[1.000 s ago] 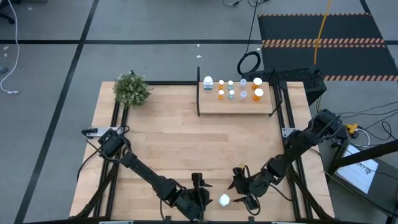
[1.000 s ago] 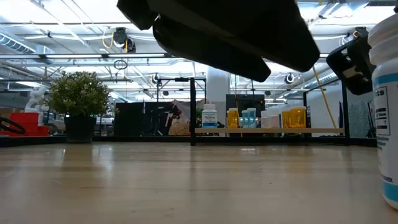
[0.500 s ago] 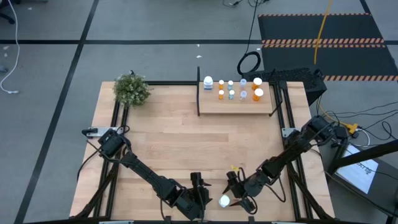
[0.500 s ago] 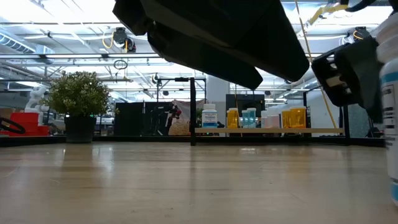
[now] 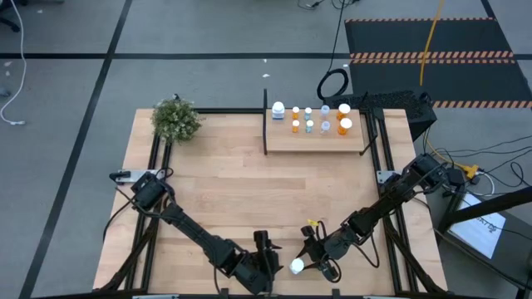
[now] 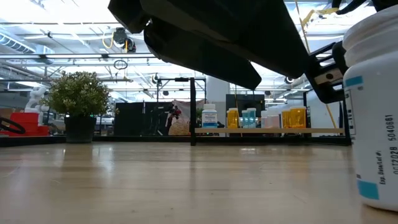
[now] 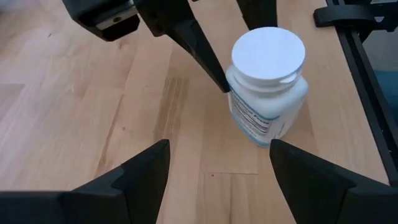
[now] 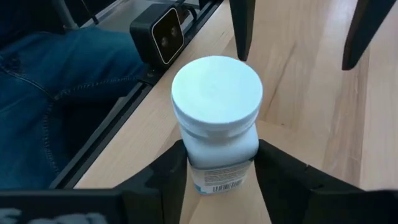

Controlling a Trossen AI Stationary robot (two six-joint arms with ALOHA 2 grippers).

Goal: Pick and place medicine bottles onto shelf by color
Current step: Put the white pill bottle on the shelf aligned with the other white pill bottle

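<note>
The right wrist view shows the right gripper clasping the white bottle: upright, flat-capped, blue-labelled, at the table's near edge. Left gripper waits wide beside it.

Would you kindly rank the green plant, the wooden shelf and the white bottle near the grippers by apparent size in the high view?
1. The shelf looks largest.
2. The green plant is next.
3. The white bottle, between the fingers of the right gripper, looks smallest; mostly its cap shows from above.
</note>
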